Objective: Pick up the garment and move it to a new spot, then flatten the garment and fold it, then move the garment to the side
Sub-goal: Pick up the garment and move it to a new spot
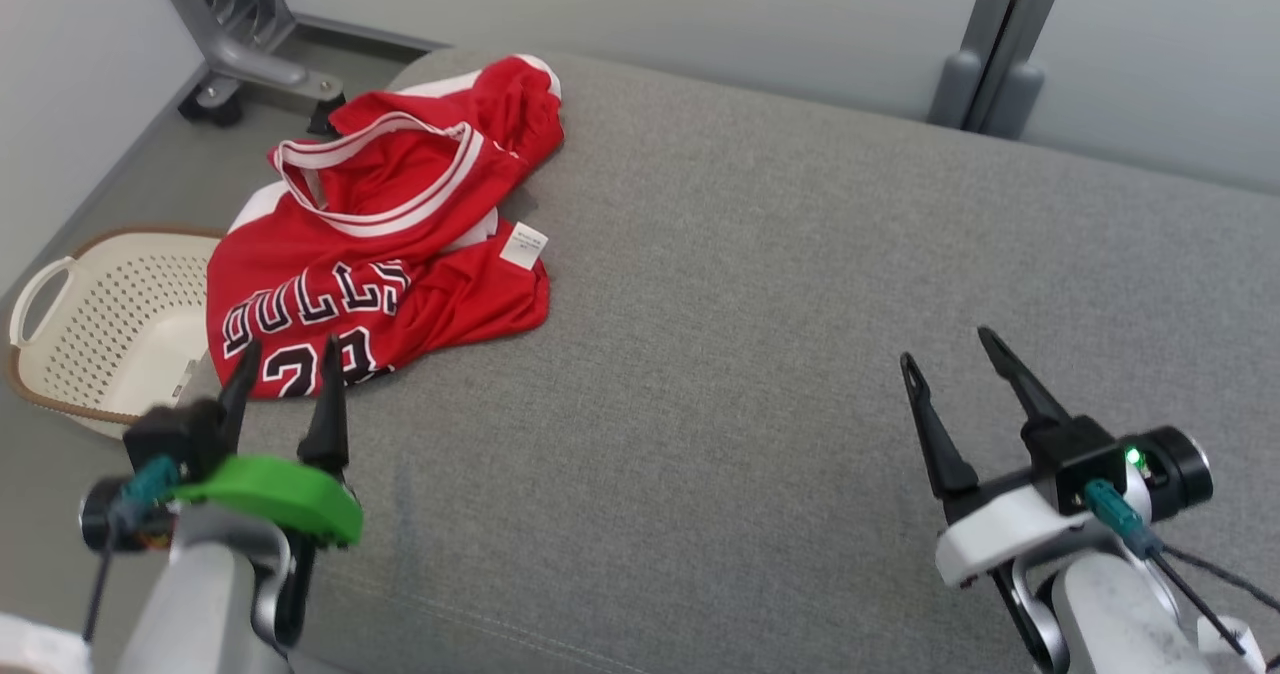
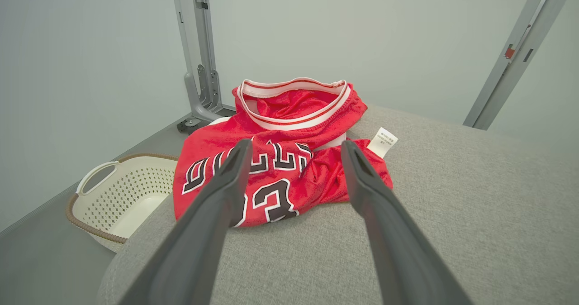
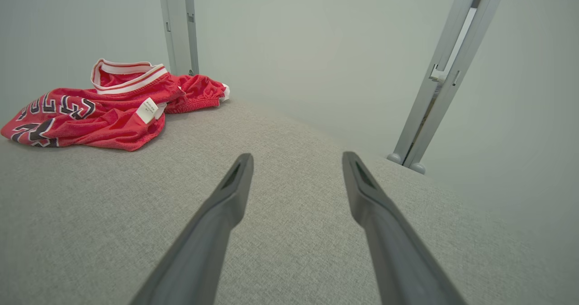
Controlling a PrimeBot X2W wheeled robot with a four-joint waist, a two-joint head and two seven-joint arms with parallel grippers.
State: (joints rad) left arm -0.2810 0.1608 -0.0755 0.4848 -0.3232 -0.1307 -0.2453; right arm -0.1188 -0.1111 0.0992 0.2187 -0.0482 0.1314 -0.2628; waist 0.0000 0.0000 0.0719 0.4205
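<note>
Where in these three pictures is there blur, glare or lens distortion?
Head view: the jersey is sharp, the left end effector looks soft. Left wrist view: the fingers are blurred up close; the two posts lean apart, a wide-angle effect. Right wrist view: even, soft light on the grey cushion, no glare, hardly any shadow.

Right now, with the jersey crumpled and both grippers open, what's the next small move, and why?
Probably ease the left gripper forward and down onto the jersey's near edge. Its jaws stand open above and short of that edge with nothing held, while the right gripper hovers open over bare cushion, well away from the cloth.
</note>
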